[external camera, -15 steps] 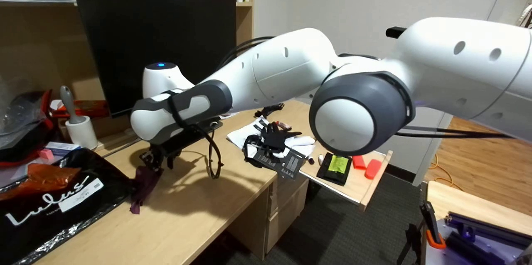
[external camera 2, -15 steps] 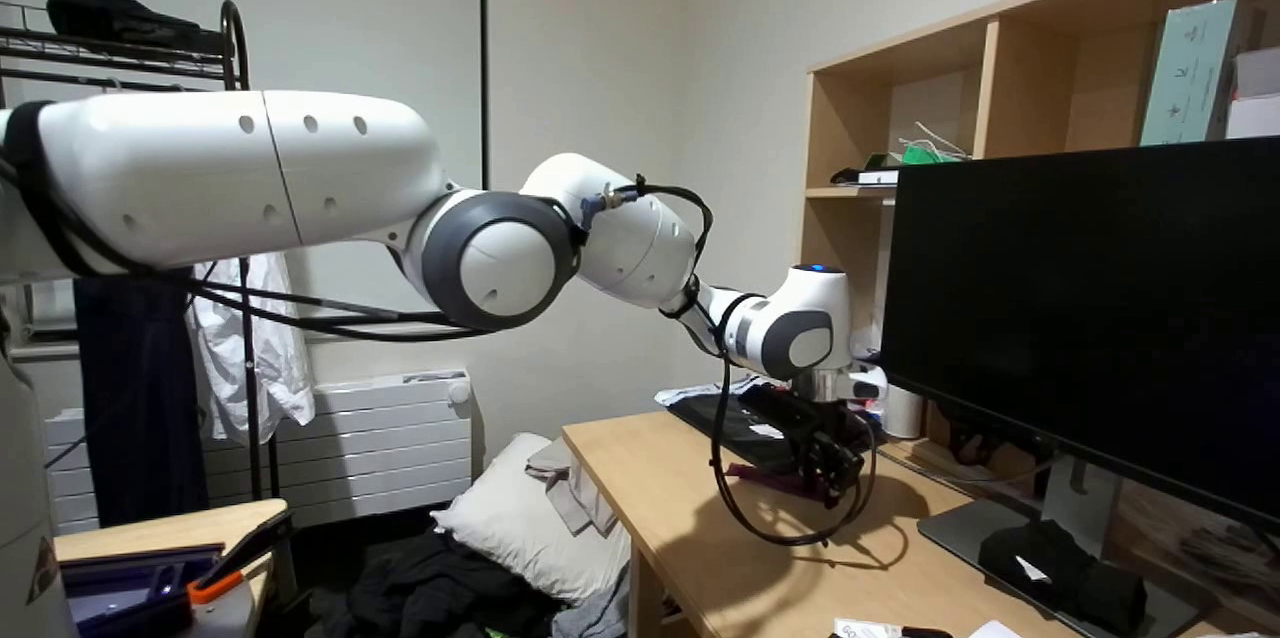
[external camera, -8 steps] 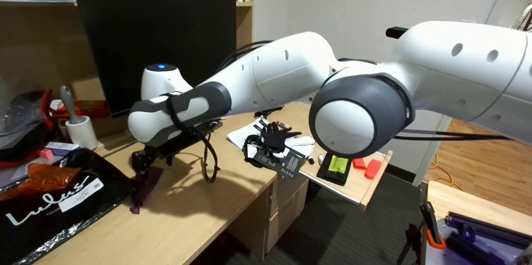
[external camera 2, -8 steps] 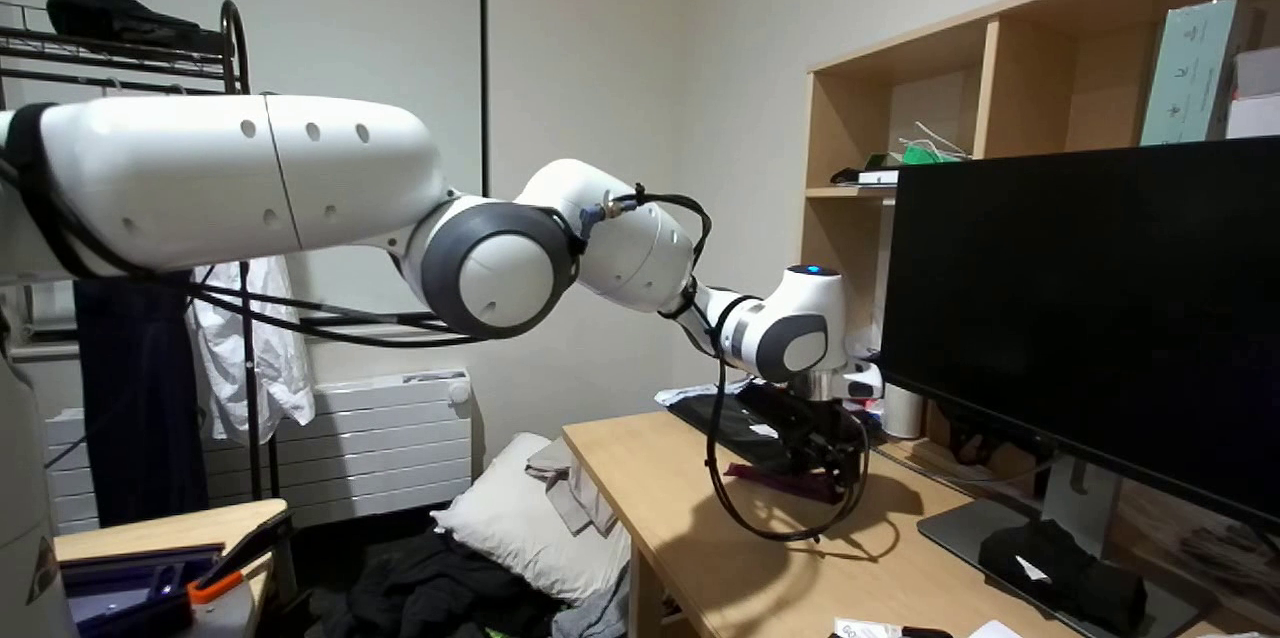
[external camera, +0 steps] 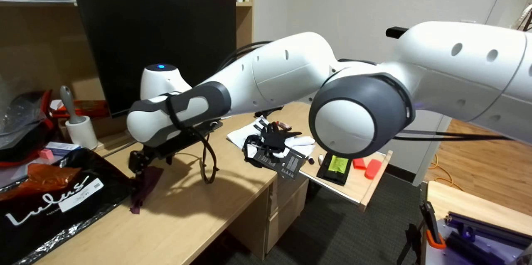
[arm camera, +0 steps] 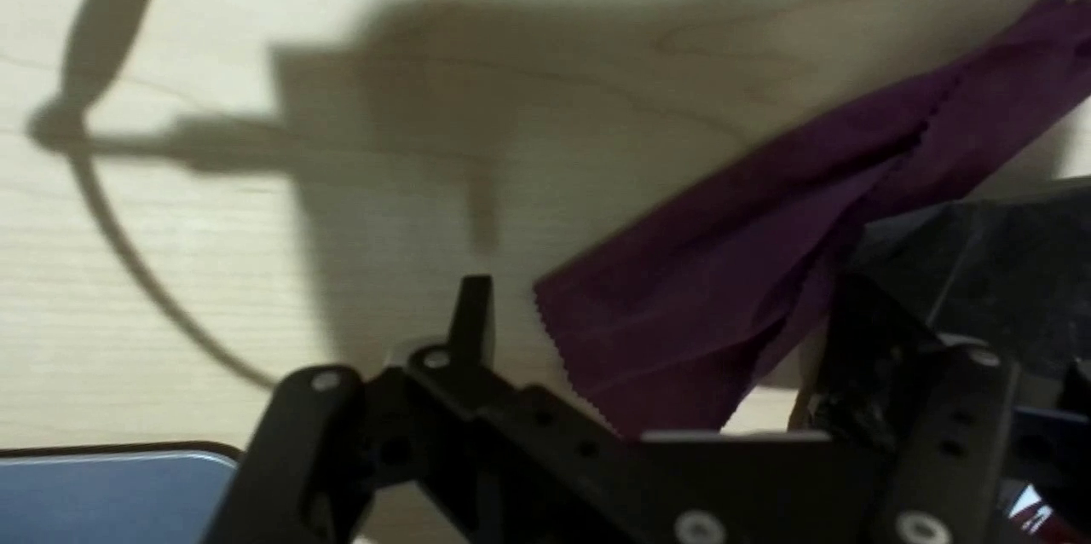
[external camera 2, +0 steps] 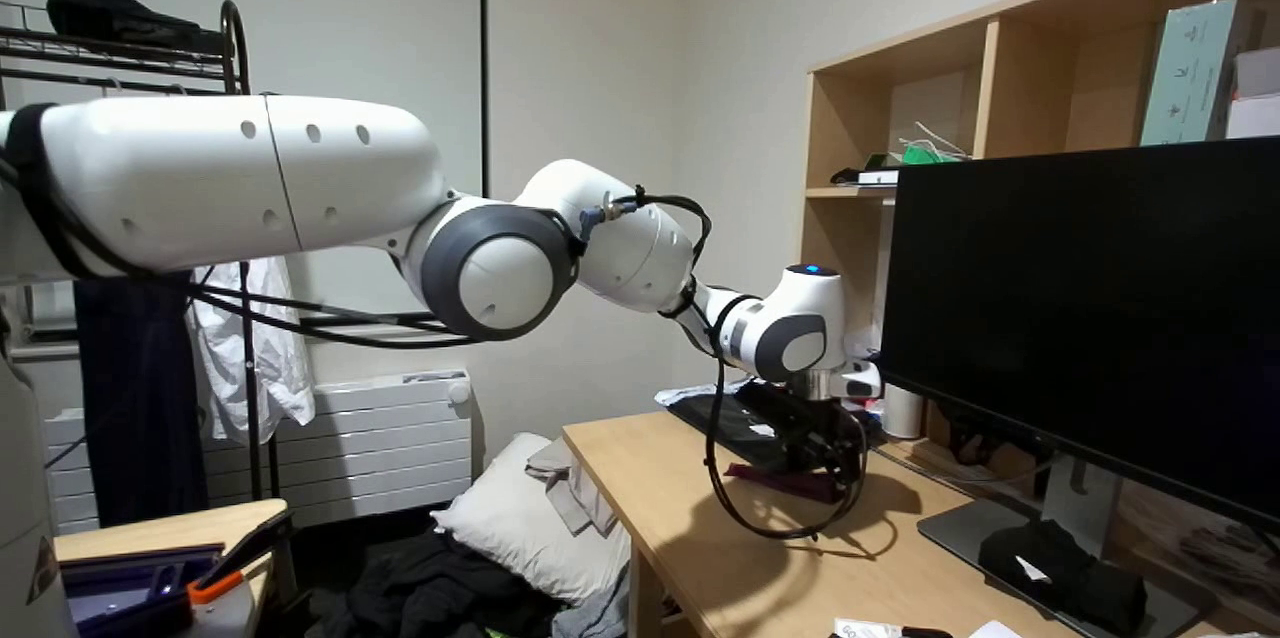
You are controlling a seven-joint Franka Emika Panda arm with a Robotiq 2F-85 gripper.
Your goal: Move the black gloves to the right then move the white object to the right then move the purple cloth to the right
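The step in hand seems to be the cloth (arm camera: pixel 724 280), which lies limp on the desk (external camera: pixel 183 215) alongside the bag (external camera: pixel 62 220), against its edge; whether any of it is tucked under the plastic I cannot tell. The gripper (arm camera: pixel 669 297) is spread and pinches nothing: one of its fingers (arm camera: pixel 471 318) stands on the side of the cloth away from the bag, the other over or just by the bag's edge, with the cloth's short end in the gap between. To do this well, shift a touch away from the bag first, so that only fabric gets caught and the loose plastic is not dragged along. Then go low, since flat cloth gives little to grip; the tips should just about brush the wood, without pressing hard, and close slowly so the fabric bunches into a fold. After that, lift straight up until the trailing end clears the bag, and check that nothing else comes with it. The gloves (external camera: pixel 274 139) lie on papers (external camera: pixel 245 133) well apart from the bag, so the cloth probably belongs out that way, released near the surface.
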